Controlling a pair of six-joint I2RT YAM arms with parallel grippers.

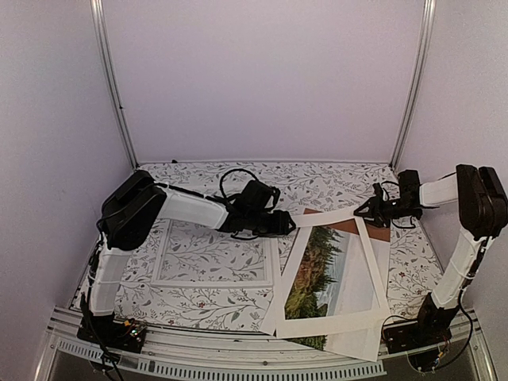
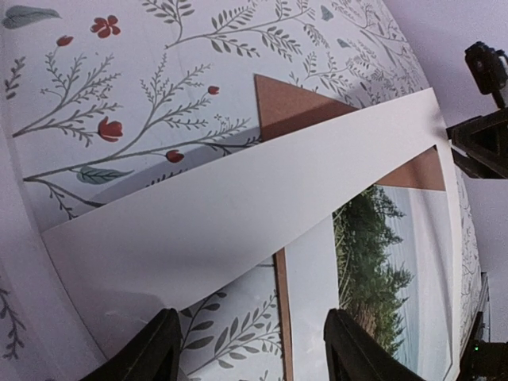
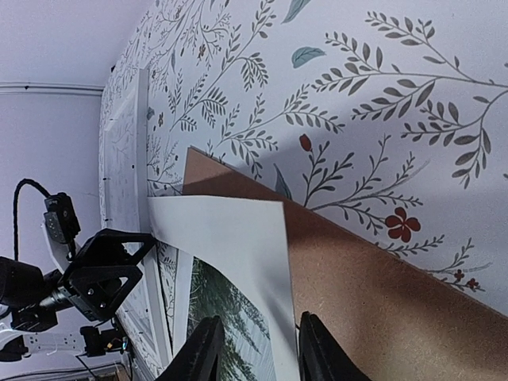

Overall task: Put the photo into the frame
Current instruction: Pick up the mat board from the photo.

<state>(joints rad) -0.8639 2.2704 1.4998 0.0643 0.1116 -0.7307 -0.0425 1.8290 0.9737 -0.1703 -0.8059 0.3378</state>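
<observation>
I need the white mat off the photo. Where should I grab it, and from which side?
Take the white mat by its far right corner, coming in from the right with the right gripper, which sits right at that edge. It is a thin flat sheet, but there it lies over the brown backing board, so a finger can probably slip under.

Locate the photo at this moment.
In the top view the photo lies on the right half of the table, just right of the frame, under the loose white mat and on the brown backing board.
</observation>
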